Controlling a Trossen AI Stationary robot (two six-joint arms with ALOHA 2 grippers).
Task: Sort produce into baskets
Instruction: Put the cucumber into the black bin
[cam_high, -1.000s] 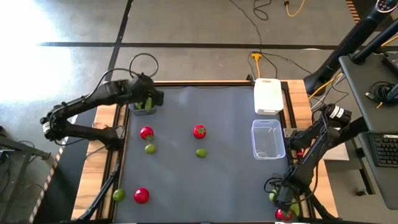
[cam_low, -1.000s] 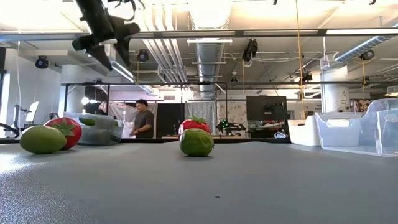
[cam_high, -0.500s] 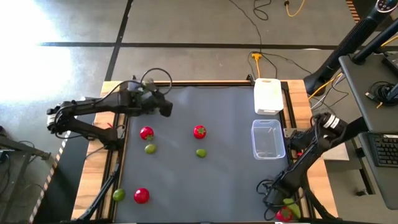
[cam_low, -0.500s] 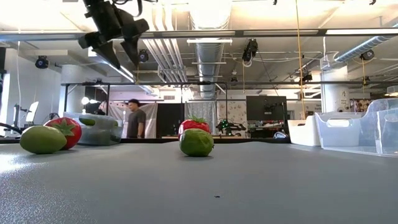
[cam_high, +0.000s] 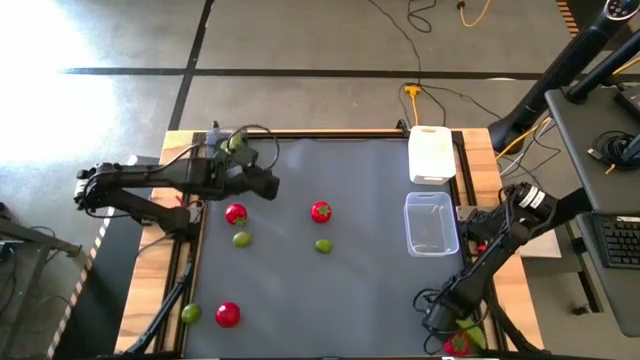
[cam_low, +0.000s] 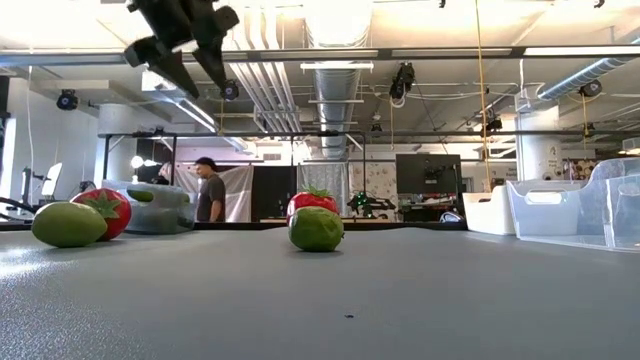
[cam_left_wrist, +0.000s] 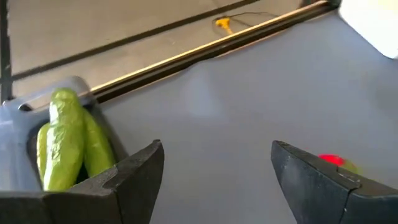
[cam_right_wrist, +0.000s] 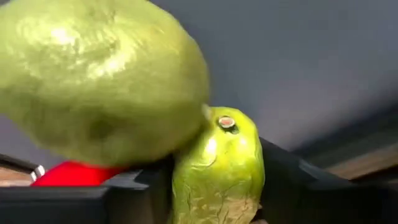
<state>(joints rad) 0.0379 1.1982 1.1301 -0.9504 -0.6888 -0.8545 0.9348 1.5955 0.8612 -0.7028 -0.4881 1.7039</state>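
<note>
Produce, near right corner of the table: a lime (cam_right_wrist: 102, 81) and a green cucumber (cam_right_wrist: 217, 168) sit right at the right gripper (cam_high: 445, 315), the cucumber's end lodged between its dark fingers (cam_right_wrist: 298, 186) and touching the lime; a red piece (cam_right_wrist: 74, 174) shows beneath. Whether the fingers actually pinch the cucumber cannot be told.

Produce, open mat: two tomatoes (cam_high: 235, 213) (cam_high: 320, 211), each with a lime (cam_high: 241, 239) (cam_high: 323, 245) just beside; a further tomato (cam_high: 227, 314) and lime (cam_high: 190, 314) near the front left.

Dark grey basket (cam_left_wrist: 15, 134), far left corner: holds cucumbers (cam_left_wrist: 65, 146).

Left gripper (cam_high: 268, 183): raised over the mat beside that basket, fingers (cam_left_wrist: 134, 177) spread, nothing between them.

Clear basket (cam_high: 431, 224) and white basket (cam_high: 431, 154): along the right edge.

Background: a person (cam_low: 209, 190).
</note>
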